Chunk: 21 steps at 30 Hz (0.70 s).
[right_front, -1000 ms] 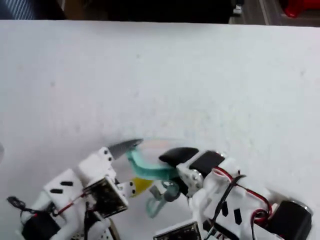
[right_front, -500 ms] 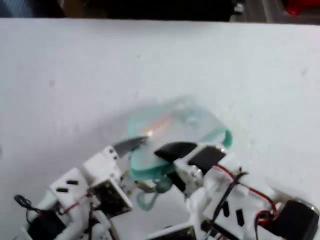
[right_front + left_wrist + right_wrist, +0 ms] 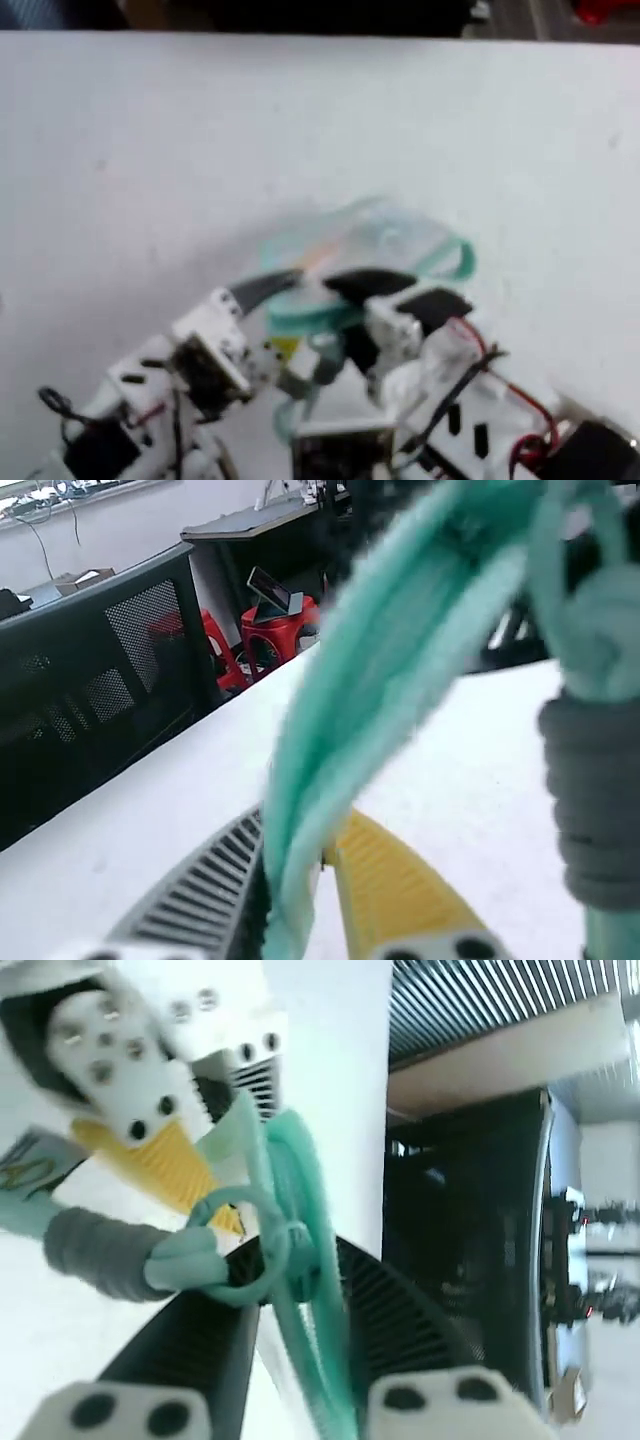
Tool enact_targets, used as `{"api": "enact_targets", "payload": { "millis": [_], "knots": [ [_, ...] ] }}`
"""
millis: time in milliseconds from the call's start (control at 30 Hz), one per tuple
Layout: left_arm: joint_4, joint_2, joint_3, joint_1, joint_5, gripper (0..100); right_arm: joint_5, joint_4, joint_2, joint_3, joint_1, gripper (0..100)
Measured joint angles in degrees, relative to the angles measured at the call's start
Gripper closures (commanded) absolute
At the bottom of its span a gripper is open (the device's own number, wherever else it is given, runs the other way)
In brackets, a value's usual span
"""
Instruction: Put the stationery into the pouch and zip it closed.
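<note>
The pouch (image 3: 390, 245) is clear plastic with a teal edge and hangs between both grippers just above the table. Something orange shows faintly inside it, too blurred to name. My left gripper (image 3: 280, 318), with one grey and one yellow finger, is shut on the teal edge (image 3: 380, 710); the gripper (image 3: 300, 905) pinches it near the fingertips. My right gripper (image 3: 352, 315), with black fingers, is shut on the same teal edge (image 3: 312, 1340) beside the left one. A grey zipper pull (image 3: 100, 1255) on a teal loop (image 3: 240, 1255) dangles between them, and the left gripper's yellow finger (image 3: 160, 1165) lies close by.
The white table (image 3: 150, 150) stretches open to the far side and to both sides of the arms. Both arm bodies (image 3: 450, 400) crowd the near edge. A dark chair (image 3: 110, 670) and red stools (image 3: 270, 630) stand off the table in the room behind.
The pouch has swung up and out from between the grippers, toward the far right. Both grippers have kept their hold on the teal edge and shifted slightly.
</note>
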Motion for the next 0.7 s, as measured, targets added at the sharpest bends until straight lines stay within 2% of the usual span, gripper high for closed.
{"api": "enact_targets", "payload": {
  "millis": [133, 233, 333, 567, 700],
  "knots": [
    [-7.5, -0.6, 4.2, 0.0, 0.5, 98, -9.9, -2.9, 0.1, 0.0, 4.6, 70.6],
    [-12.2, 0.2, 9.1, -0.4, 1.1, 98, -15.1, -5.5, -1.1, 1.1, 6.7, 71.6],
    [-16.0, 0.3, 12.8, -1.8, 1.4, 98, -16.1, -9.1, -1.0, 4.4, 7.6, 73.3],
    [-23.4, -0.9, 20.0, -9.9, 3.9, 98, -17.4, -18.6, -0.4, 8.6, 11.9, 73.7],
    [-25.6, -1.0, 21.6, -13.5, 4.7, 98, -25.7, -24.3, -2.8, 8.4, 14.0, 76.1]
  ]
}}
